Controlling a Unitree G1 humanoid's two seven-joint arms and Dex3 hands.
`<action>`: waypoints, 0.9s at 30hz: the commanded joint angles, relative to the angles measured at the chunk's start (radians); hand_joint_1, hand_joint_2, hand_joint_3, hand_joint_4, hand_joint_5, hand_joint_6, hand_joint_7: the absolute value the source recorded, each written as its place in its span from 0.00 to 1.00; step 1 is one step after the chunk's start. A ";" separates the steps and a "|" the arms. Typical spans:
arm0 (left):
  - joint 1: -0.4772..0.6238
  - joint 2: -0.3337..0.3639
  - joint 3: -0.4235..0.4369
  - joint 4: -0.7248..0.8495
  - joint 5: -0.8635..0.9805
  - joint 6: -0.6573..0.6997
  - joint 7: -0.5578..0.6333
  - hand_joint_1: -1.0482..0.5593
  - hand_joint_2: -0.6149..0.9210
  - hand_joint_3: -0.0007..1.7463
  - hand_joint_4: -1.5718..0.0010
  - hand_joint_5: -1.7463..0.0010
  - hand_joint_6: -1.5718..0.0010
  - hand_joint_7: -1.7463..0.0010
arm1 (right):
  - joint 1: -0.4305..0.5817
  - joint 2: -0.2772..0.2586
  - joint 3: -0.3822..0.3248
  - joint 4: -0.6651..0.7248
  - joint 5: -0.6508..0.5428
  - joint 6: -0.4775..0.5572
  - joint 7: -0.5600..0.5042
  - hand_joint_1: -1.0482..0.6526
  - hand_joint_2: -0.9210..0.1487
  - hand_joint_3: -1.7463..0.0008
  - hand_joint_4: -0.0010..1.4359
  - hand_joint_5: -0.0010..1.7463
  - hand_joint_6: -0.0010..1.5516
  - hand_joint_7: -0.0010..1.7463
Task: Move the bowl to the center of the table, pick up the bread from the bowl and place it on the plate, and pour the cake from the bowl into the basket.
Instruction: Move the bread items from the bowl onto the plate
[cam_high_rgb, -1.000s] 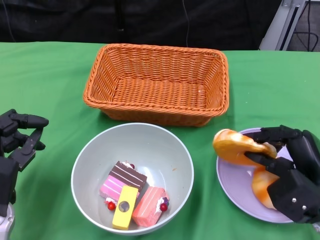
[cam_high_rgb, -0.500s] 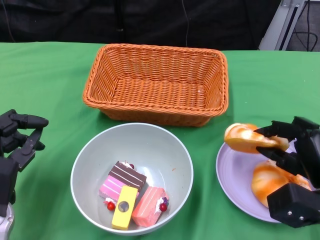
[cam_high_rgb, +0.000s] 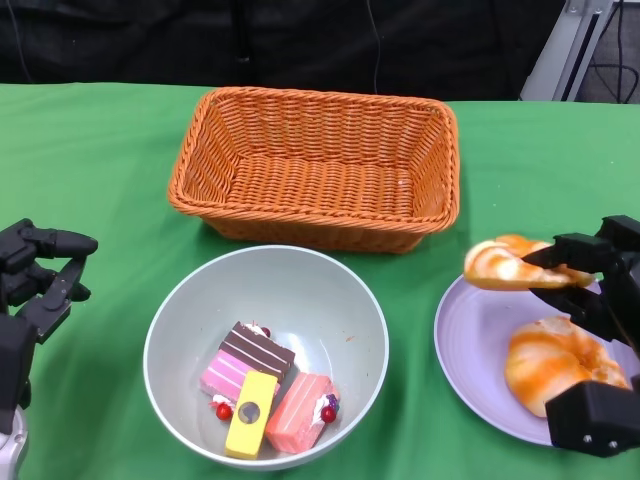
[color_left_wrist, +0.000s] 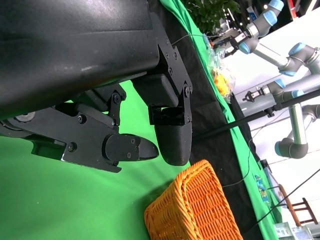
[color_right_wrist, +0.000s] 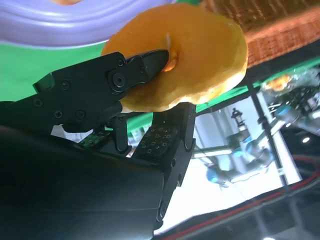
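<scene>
A pale green bowl (cam_high_rgb: 340, 300) sits front and centre on the table, holding several small cake pieces (cam_high_rgb: 262, 388). To its right lies a lilac plate (cam_high_rgb: 470, 345) with one orange bread roll (cam_high_rgb: 558, 363) on it. My right hand (cam_high_rgb: 596, 300) grips a second bread roll (cam_high_rgb: 505, 264) just above the plate's far left rim; the right wrist view shows this bread roll (color_right_wrist: 192, 60) pinched by my right hand (color_right_wrist: 130, 95). An empty orange wicker basket (cam_high_rgb: 318, 165) stands behind the bowl. My left hand (cam_high_rgb: 30, 285) hovers empty at the left, fingers closed.
Green cloth covers the table (cam_high_rgb: 90, 160). The basket's corner (color_left_wrist: 200, 210) shows in the left wrist view, beyond my left hand (color_left_wrist: 125, 135). Other robot arms stand in the room behind, off the table.
My right hand has carried the bread rightward and slightly away, from beside the plate's left rim to over the plate. The roll lying on the plate is now less covered. The left hand has stayed still.
</scene>
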 joint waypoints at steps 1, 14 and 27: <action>-0.004 0.023 0.008 0.004 -0.005 -0.003 0.000 0.59 1.00 0.18 0.44 0.29 0.42 0.51 | -0.030 -0.043 0.041 0.038 -0.041 0.002 -0.054 0.58 0.06 0.98 0.62 0.71 0.64 0.39; 0.000 0.023 0.007 -0.002 0.002 -0.002 0.006 0.59 1.00 0.17 0.45 0.29 0.42 0.50 | -0.066 -0.052 0.135 0.130 -0.074 0.034 -0.101 0.55 0.11 1.00 0.67 0.61 0.72 0.22; 0.002 0.017 0.004 -0.008 0.005 -0.010 0.010 0.59 1.00 0.18 0.44 0.28 0.42 0.50 | -0.089 -0.015 0.219 0.196 -0.078 0.122 -0.041 0.54 0.11 1.00 0.63 0.66 0.77 0.11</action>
